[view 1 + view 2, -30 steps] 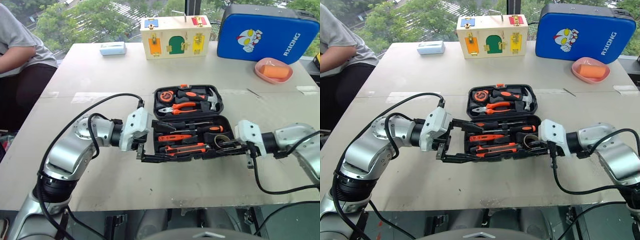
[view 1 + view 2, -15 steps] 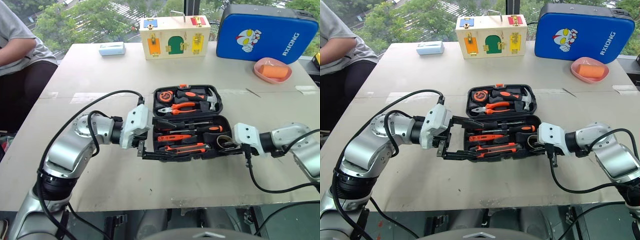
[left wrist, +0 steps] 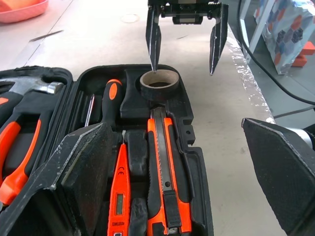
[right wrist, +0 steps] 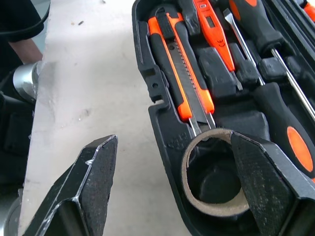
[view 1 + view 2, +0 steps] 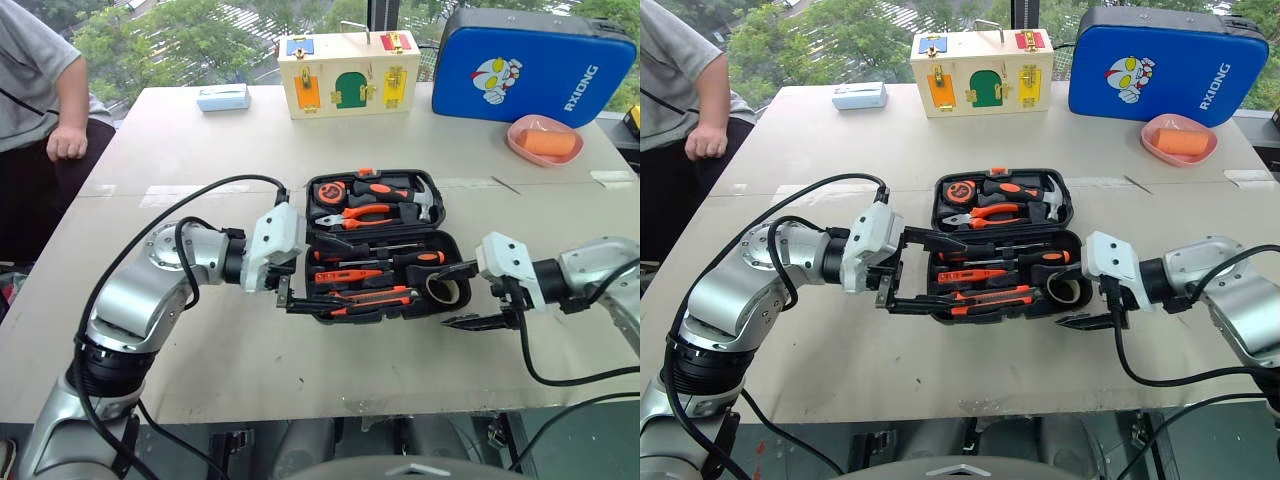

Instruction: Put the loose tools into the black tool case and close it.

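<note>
Right gripper (image 5: pixel 1075 296) is spread wide with nothing in it, one finger over the small dark tape roll (image 5: pixel 1064 290), which sits in the right end of the open black moulded-plastic tool case (image 5: pixel 995 300). Left gripper (image 5: pixel 925 272) is wide open too, straddling the case's left end. From the left wrist you can see the orange-and-black utility knife (image 3: pixel 162 167) and slim orange tester screwdriver (image 3: pixel 119 191) lying side by side. Bare table (image 5: pixel 940 365) in front.
</note>
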Robot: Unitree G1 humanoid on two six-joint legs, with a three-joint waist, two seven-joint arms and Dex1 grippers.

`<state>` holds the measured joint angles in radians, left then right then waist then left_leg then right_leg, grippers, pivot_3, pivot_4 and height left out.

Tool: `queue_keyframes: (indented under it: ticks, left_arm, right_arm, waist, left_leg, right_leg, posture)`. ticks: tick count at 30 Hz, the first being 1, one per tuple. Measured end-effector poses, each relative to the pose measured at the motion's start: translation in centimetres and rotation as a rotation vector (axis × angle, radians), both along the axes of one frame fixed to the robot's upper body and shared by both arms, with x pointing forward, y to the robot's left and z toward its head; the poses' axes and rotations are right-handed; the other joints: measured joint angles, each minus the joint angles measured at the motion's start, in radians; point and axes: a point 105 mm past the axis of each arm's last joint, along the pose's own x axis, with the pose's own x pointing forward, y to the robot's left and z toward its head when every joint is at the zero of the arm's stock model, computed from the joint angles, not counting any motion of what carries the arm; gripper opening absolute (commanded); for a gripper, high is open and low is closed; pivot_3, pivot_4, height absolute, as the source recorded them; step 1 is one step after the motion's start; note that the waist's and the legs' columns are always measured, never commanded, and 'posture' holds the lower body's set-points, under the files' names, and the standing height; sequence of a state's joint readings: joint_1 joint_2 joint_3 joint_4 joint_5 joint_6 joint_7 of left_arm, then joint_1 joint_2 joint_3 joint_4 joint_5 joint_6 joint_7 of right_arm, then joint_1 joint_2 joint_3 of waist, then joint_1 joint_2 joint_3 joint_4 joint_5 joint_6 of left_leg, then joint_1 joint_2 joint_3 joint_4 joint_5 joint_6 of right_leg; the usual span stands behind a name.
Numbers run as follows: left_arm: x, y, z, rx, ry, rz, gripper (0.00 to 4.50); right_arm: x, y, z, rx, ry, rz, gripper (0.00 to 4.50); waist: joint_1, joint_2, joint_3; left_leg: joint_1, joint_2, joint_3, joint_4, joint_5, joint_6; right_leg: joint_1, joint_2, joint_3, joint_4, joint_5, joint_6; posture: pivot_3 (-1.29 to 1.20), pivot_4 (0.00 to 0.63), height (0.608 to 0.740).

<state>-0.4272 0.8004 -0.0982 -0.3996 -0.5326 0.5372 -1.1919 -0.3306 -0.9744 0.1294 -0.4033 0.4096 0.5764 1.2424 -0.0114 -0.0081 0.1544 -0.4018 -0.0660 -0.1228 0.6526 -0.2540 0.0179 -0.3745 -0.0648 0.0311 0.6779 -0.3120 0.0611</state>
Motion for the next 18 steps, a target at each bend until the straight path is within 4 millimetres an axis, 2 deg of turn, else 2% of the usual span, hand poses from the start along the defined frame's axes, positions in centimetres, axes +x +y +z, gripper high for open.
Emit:
queue_keyframes:
  ticks: [4, 5, 7, 8, 10, 12, 13, 18]
  left_arm:
    - [0.1, 0.0, 0.0, -0.002, -0.001, 0.01, 4.5]
    - [0.1, 0.0, 0.0, -0.002, -0.001, 0.011, 4.5]
    - [0.2, 0.0, 0.0, -0.003, -0.003, 0.016, 4.5]
    - [0.2, 0.0, 0.0, -0.004, -0.004, 0.018, 4.5]
    - [0.2, 0.0, 0.0, -0.003, -0.003, 0.02, 4.5]
    - [0.2, 0.0, 0.0, -0.003, -0.003, 0.021, 4.5]
    - [0.2, 0.0, 0.0, -0.003, -0.002, 0.021, 4.5]
    - [0.3, 0.0, 0.1, 0.0, 0.0, 0.024, 4.5]
  right_arm:
    - [0.5, -0.3, -0.5, -0.001, -0.007, -0.019, 3.42]
    - [0.6, -0.1, -0.6, 0.014, -0.006, -0.023, 3.19]
    - [0.9, 0.0, -1.0, 0.024, 0.003, -0.042, 2.64]
    - [1.0, -0.2, -1.2, 0.013, 0.0, -0.048, 2.23]
    - [1.2, -0.4, -1.7, -0.008, -0.002, -0.064, 1.06]
    - [1.4, -0.6, -2.0, -0.015, -0.001, -0.08, 0.26]
    - [1.5, -0.8, -2.2, -0.022, 0.001, -0.09, 0.05]
    - [2.1, -1.4, -2.8, -0.036, -0.013, -0.109, 0.05]
  waist:
    - [0.0, 0.0, 0.0]
    - [-0.001, 0.0, 0.0]
    - [-0.001, 0.0, 0.0]
    - [-0.001, 0.0, 0.0]
    - [0.001, 0.0, 0.0]
    - [0.001, 0.0, 0.0]
    - [0.0, 0.0, 0.0]
    - [0.0, 0.0, 0.0]
  left_leg:
    - [0.0, 0.0, 0.0, 0.0, 0.0, 0.0]
    - [0.0, 0.0, 0.0, 0.0, 0.0, 0.0]
    - [0.0, 0.0, 0.0, 0.0, 0.0, 0.0]
    - [0.0, 0.0, 0.0, 0.0, 0.0, 0.0]
    - [0.0, 0.0, 0.0, 0.0, 0.0, 0.0]
    - [0.0, 0.0, 0.0, 0.0, 0.0, 0.0]
    - [0.0, 0.0, 0.0, 0.0, 0.0, 0.0]
    - [0.0, 0.0, 0.0, 0.0, 0.0, 0.0]
  right_leg:
    - [0.0, 0.0, 0.0, 0.0, 0.0, 0.0]
    - [0.0, 0.0, 0.0, 0.0, 0.0, 0.0]
    - [0.0, 0.0, 0.0, 0.0, 0.0, 0.0]
    - [0.0, 0.0, 0.0, 0.0, 0.0, 0.0]
    - [0.0, 0.0, 0.0, 0.0, 0.0, 0.0]
    - [0.0, 0.0, 0.0, 0.0, 0.0, 0.0]
    - [0.0, 0.0, 0.0, 0.0, 0.0, 0.0]
    - [0.0, 0.0, 0.0, 0.0, 0.0, 0.0]
  posture:
    - [0.0, 0.15, 0.735]
    - [0.0, 0.15, 0.735]
    - [0.0, 0.15, 0.735]
    - [0.0, 0.15, 0.735]
    - [0.0, 0.15, 0.735]
    - [0.0, 0.15, 0.735]
    - [0.0, 0.15, 0.735]
    - [0.0, 0.15, 0.735]
